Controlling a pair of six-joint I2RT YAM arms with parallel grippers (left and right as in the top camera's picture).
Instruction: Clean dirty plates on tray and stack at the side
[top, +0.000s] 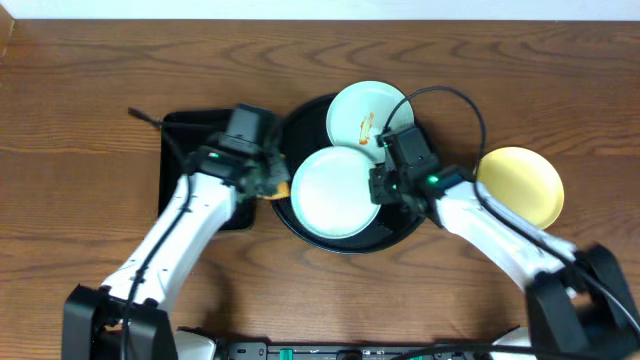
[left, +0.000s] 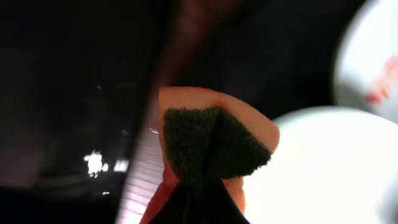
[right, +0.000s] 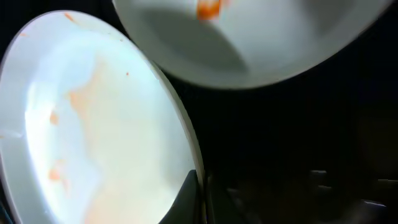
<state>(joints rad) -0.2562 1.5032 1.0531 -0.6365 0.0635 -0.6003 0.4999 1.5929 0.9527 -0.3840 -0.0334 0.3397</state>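
Inside tray (top: 390, 232), right jaws closed on near plate (top: 335, 192) rim; left jaws pinch sponge (left: 211, 149) beside opposite rim.

- The left arm (top: 180, 230) is reaching from the near left base, forward and toward the middle, its white link slanting across the overhead view.
- The left gripper (top: 268, 184) is pointing toward the robot's right, its jaws pinching a sponge (left: 211, 146).
- The right arm (top: 500, 230) is stretching from the near right base, forward and toward the middle.
- The right gripper (top: 383, 187) is pointing left, its jaws clamping the rim of a plate (right: 93, 124).
- The two grippers are facing each other, near but apart, with a green light glowing on each wrist.
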